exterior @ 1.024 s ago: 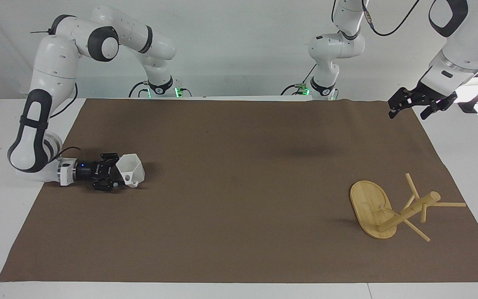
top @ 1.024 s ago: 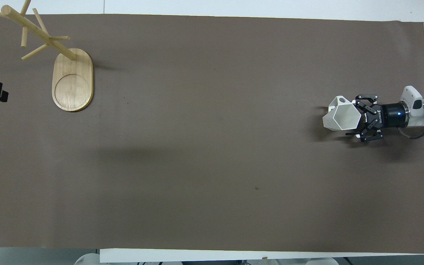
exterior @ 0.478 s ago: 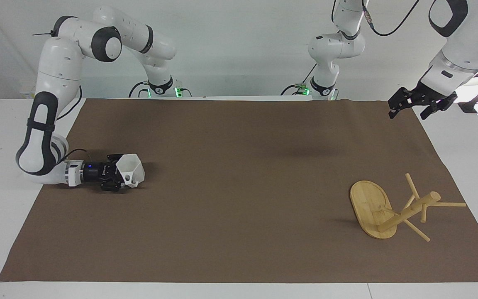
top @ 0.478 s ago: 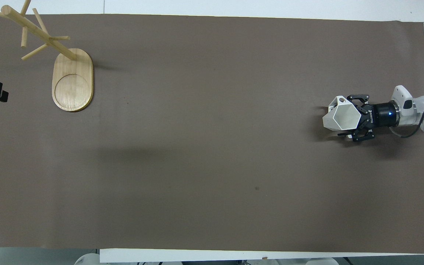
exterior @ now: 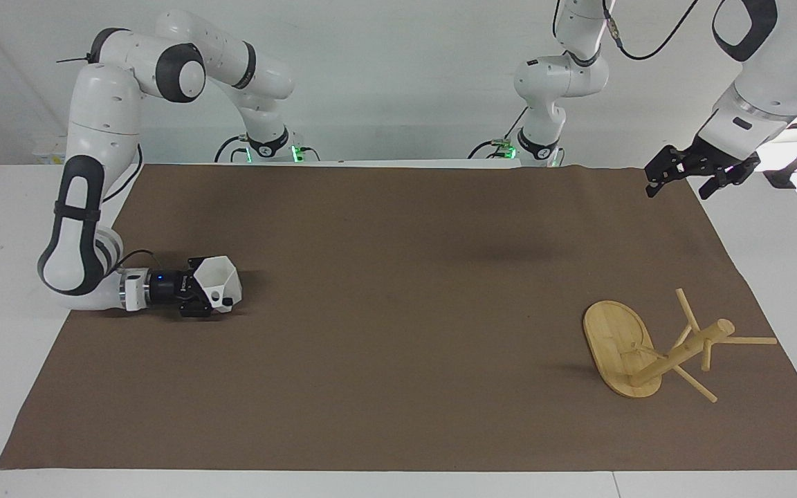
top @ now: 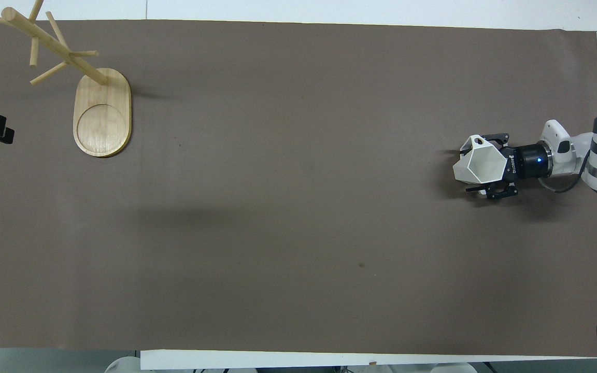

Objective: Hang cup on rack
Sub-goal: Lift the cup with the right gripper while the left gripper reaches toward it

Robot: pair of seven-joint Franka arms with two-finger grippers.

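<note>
Low at the facing view's left, the right gripper (exterior: 213,299) lies sideways, fingers around the cup (exterior: 221,280), grip unconfirmed, to carry it to the rack (exterior: 651,349) at lower right, while the left gripper (exterior: 683,179) waits open at upper right.

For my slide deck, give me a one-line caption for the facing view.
Right gripper closing around the cup on the mat; rack stands untouched.
</note>
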